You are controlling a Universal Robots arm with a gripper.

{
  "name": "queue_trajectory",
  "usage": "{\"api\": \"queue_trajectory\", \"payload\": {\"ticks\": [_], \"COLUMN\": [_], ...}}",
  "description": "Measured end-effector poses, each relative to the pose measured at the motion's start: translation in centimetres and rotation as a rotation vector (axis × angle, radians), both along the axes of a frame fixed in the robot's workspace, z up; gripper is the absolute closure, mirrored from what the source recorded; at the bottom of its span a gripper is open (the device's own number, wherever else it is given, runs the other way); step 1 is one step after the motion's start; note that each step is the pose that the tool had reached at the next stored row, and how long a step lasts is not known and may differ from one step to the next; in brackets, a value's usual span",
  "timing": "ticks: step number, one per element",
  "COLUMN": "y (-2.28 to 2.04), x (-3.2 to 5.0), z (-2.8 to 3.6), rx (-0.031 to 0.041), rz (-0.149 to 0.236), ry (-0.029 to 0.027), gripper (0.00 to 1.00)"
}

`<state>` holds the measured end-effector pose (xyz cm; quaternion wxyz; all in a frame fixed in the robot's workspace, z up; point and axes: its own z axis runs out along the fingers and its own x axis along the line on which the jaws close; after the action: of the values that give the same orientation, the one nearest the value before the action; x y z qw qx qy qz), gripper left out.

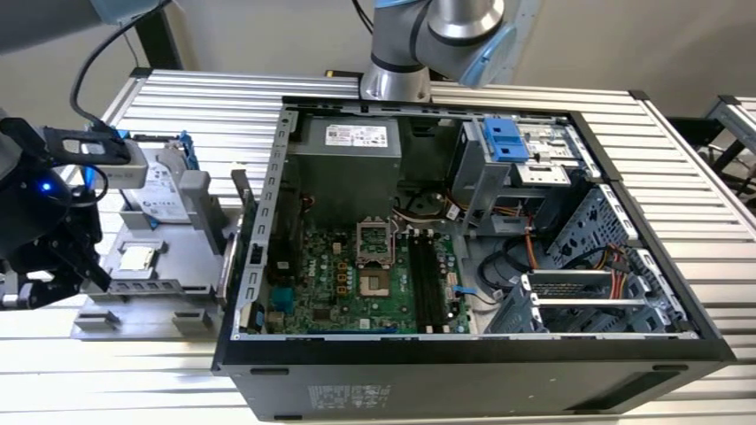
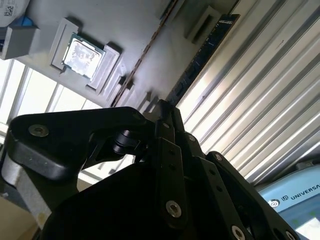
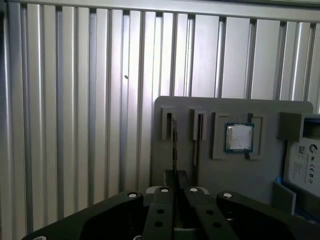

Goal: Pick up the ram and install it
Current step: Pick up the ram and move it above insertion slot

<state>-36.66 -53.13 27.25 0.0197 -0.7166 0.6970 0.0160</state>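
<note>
Looking past the gripper (image 3: 175, 180) in the first wrist view: it is clenched, jaws drawn in to a narrow slit. The ram (image 3: 173, 145) runs edge-on straight into that slit, so the pincer is grasping the ram's near end. The ram hangs with its long edge down, its far end clear of a small notched post on the grey fixture (image 3: 235, 105). In the second wrist view, the same ram (image 2: 202, 57) shows its dark face, slanting away from the gripper's tip.

Just beside it and parallel, a second stick (image 3: 196, 150) stands in its own post. Next along, a processor chip (image 3: 239, 137) lies flat in a square recess, then the hard drive (image 3: 304, 160) with its white label.

In the exterior view, the gripper (image 1: 97, 276) hangs at nine o'clock of the computer case (image 1: 473, 350), over the fixture. Everything sits on the ribbed metal table (image 1: 177, 97). The case lies open, motherboard (image 1: 319, 283) facing up, with its long black slots (image 1: 426, 274) at three o'clock of the processor socket (image 1: 375, 257). Farthest back, at twelve o'clock of the case, the arm (image 1: 408, 53) rises.
</note>
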Motion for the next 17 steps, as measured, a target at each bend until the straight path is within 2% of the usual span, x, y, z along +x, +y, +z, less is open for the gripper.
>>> {"api": "queue_trajectory", "payload": {"ticks": [17], "y": [0.00], "x": [0.00], "z": [2.30], "rx": [-0.0013], "rz": [0.000], "ry": [0.0000], "gripper": [1.00]}}
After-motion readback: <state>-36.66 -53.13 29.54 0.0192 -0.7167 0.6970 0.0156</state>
